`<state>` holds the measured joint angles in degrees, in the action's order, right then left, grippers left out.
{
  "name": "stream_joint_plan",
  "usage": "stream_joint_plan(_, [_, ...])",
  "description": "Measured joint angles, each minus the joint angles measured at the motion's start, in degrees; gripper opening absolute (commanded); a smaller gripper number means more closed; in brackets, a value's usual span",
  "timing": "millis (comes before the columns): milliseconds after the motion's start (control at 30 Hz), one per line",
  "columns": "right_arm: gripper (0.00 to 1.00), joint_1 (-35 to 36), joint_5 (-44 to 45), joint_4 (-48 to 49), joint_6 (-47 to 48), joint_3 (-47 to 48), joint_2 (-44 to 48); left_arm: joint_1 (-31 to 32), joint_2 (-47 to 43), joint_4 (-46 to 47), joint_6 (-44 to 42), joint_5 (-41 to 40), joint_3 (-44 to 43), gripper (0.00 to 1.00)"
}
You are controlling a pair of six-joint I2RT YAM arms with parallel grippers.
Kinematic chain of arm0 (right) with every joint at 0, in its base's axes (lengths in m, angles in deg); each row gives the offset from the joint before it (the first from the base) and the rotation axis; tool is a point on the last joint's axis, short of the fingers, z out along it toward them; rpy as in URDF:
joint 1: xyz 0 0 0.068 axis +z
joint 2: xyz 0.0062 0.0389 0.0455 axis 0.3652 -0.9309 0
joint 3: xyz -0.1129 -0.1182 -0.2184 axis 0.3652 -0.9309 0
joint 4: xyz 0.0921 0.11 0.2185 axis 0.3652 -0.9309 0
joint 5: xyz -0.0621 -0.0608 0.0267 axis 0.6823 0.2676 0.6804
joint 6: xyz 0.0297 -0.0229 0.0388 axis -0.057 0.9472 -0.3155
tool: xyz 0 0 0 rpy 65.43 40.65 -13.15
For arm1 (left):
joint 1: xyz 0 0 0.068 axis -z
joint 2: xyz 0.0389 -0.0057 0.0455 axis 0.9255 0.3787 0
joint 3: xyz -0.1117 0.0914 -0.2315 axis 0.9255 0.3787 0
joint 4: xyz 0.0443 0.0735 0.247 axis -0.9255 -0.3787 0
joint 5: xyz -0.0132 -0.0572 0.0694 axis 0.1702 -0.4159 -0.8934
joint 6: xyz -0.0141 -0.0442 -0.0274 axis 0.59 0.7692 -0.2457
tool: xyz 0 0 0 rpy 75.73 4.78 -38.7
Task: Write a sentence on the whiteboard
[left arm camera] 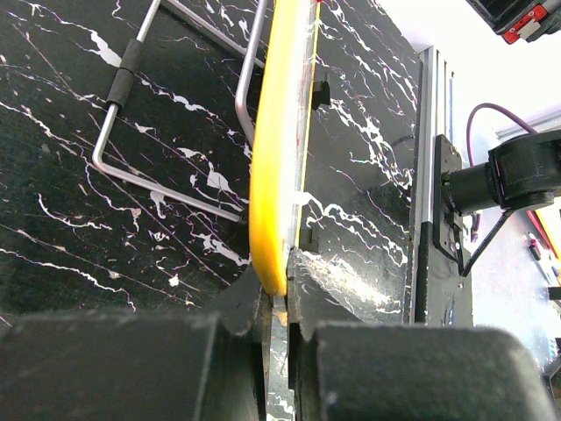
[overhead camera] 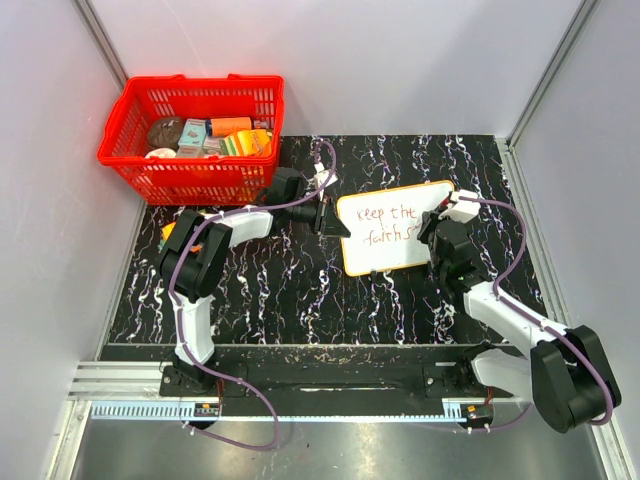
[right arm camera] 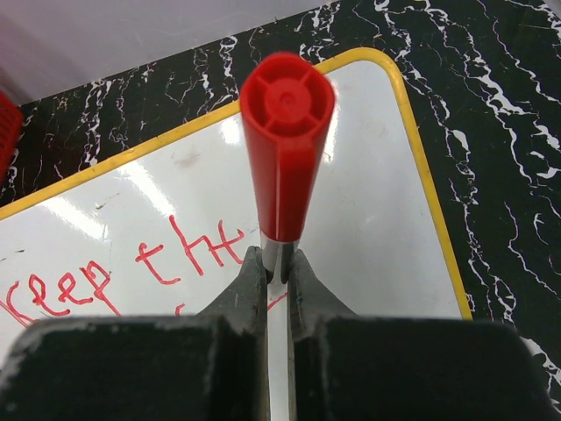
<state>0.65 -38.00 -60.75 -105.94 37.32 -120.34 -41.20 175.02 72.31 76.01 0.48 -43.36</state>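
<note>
The whiteboard (overhead camera: 380, 258), white with an orange-yellow rim, is held at a slant above the black marbled table right of centre. Red handwriting on it, the sentence (overhead camera: 390, 225), reads "keep the" with "faith s" below. My left gripper (overhead camera: 335, 222) is shut on the board's left rim, which shows as a yellow edge (left arm camera: 279, 158) between its jaws (left arm camera: 285, 298). My right gripper (overhead camera: 432, 233) is over the board's right part, shut on a red marker (right arm camera: 285, 149) that stands upright above the white surface (right arm camera: 377, 228). "keep the" (right arm camera: 140, 263) shows left of the marker. The marker's tip is hidden.
A red basket (overhead camera: 190, 140) holding several packaged items stands at the back left, close behind my left arm. A bent metal wire frame (left arm camera: 123, 114) is attached to the back of the board. Grey walls enclose the table, and a metal rail (overhead camera: 300, 385) runs along the near edge.
</note>
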Motion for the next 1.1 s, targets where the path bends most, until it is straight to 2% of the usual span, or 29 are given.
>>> stream_joint_plan(667, [0.00,0.0,-0.2,1.1,-0.2,0.0,-0.6,0.0,0.0,0.0,0.0,0.0,0.0,0.00])
stream_joint_plan(1100, [0.00,0.0,-0.2,-2.2,-1.7,-1.0,0.7,0.0,0.0,0.0,0.0,0.0,0.0,0.00])
